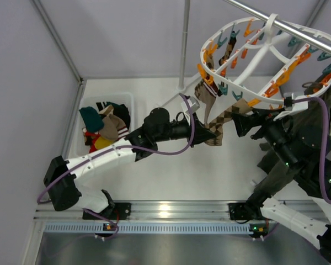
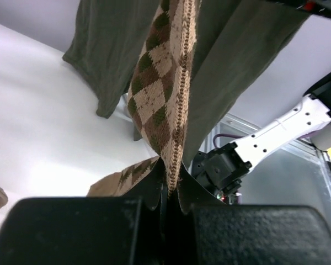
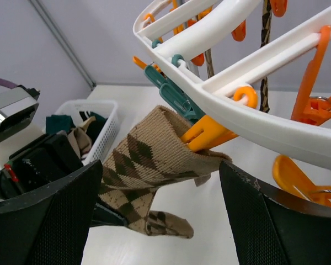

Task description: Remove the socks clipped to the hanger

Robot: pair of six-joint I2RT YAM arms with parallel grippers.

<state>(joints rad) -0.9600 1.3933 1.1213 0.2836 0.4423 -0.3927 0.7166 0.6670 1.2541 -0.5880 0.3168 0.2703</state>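
Note:
The white oval hanger (image 1: 248,66) hangs at the upper right with orange and teal clips. A tan-and-brown argyle sock (image 1: 223,118) dangles from an orange clip (image 3: 209,135). My left gripper (image 1: 211,134) is shut on that sock's lower part; in the left wrist view the fabric (image 2: 160,105) runs straight down into the closed jaws (image 2: 170,190). My right gripper (image 3: 160,215) is open just below the clip, its wide fingers (image 3: 44,221) either side of the sock's clipped cuff (image 3: 154,165) without touching it. Another brown sock (image 1: 202,94) hangs further left on the hanger.
A white basket (image 1: 127,99) holding several removed socks sits at the left of the table. A large dark green garment (image 1: 298,138) hangs behind the right arm. A metal rail (image 1: 287,25) carries the hanger, and a vertical pole (image 1: 185,44) stands at the back.

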